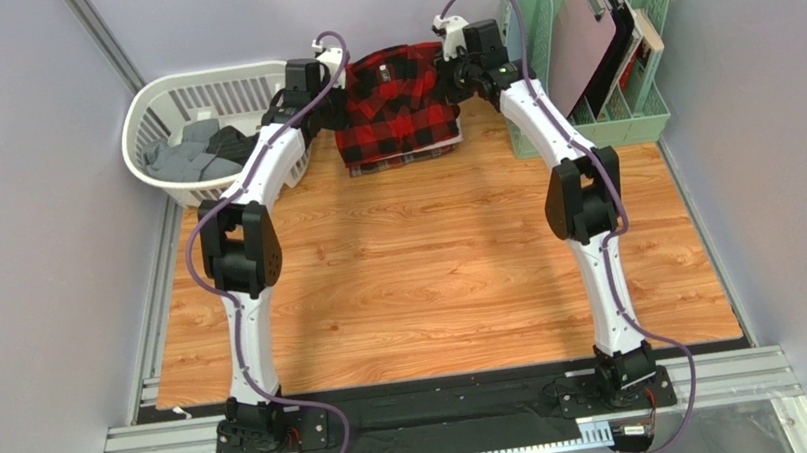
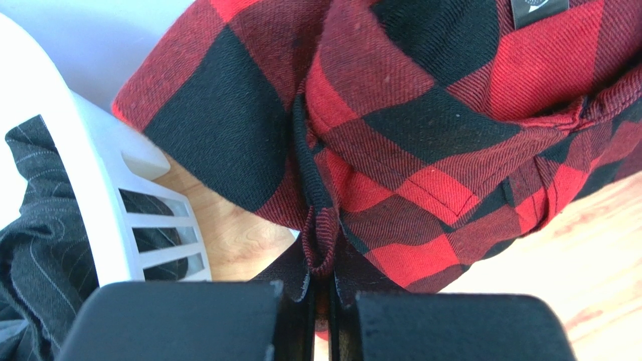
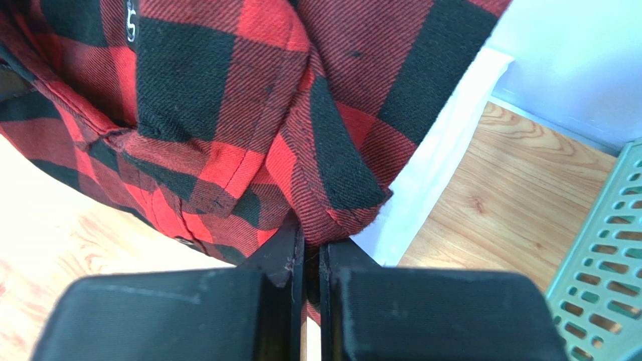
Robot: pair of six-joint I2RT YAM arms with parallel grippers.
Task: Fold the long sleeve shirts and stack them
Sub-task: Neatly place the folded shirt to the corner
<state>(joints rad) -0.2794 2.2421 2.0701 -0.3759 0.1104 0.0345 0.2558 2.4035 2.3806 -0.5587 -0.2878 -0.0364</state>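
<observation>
wood-grain surface (image 1: pixel 438 269) | red-and-black checked flannel shirt (image 1: pixel 394 103): likely soft, limp; grip hems | left claw (image 2: pixel 320 293), right claw (image 3: pixel 310 259) both clamped on its edges

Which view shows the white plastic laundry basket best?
Top external: the whole white plastic laundry basket with grey clothes inside. Left wrist catches only a slotted stretch of its wall; right wrist shows none of it.

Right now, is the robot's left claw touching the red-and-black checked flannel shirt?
Touching. The left wrist view shows the left claw pinching a hemmed edge of the red-and-black checked flannel shirt between its shut jaws.
</observation>
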